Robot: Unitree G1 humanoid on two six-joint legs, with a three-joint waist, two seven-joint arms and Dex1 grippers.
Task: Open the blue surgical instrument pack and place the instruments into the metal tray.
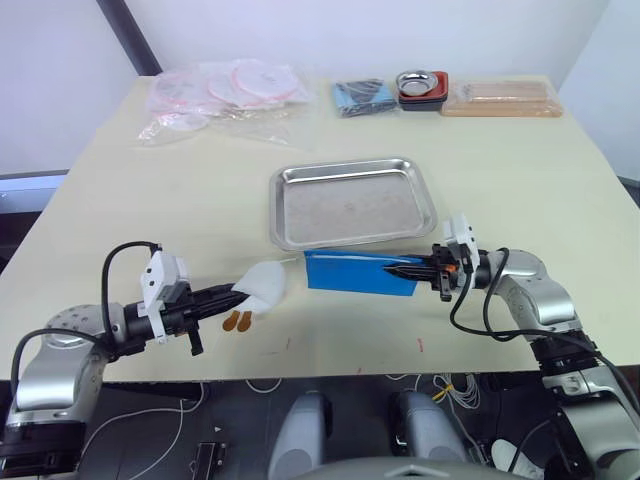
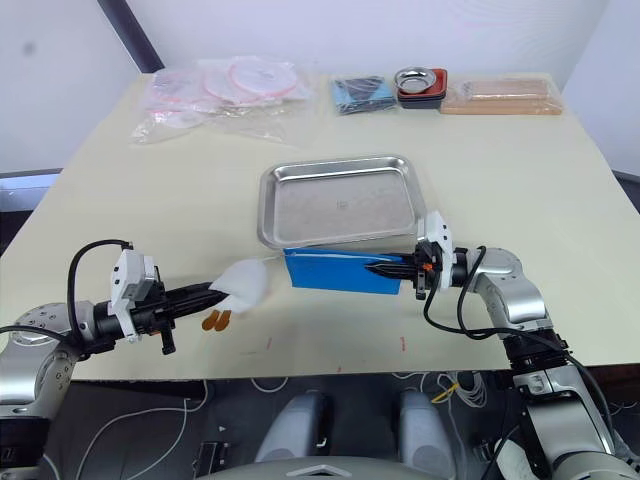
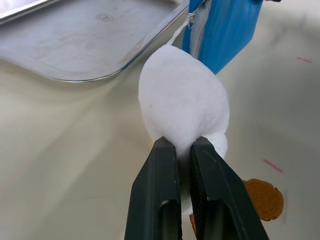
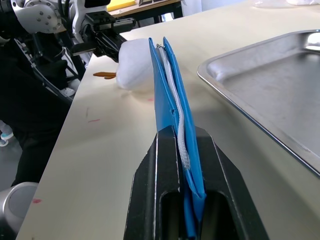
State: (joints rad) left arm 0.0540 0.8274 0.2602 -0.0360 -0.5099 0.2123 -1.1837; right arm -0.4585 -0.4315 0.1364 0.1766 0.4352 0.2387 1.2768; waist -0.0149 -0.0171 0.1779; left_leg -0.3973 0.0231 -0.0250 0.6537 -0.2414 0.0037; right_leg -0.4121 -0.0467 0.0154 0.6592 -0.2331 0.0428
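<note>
Both claws clamped: right claw (image 1: 428, 268) pinching blue pack (image 1: 358, 272) edge.

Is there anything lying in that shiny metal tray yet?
No, the metal tray is bare, with the blue surgical instrument pack beside it in the right claw.

Head stereo pair looked forward and down over the table (image 1: 520, 180), both eyes sharing the metal tray (image 1: 350, 203). Wrist cams sat close, looking along their own fingers from opposite sides; both caught the blue surgical instrument pack (image 4: 167, 95) and tray edge
</note>
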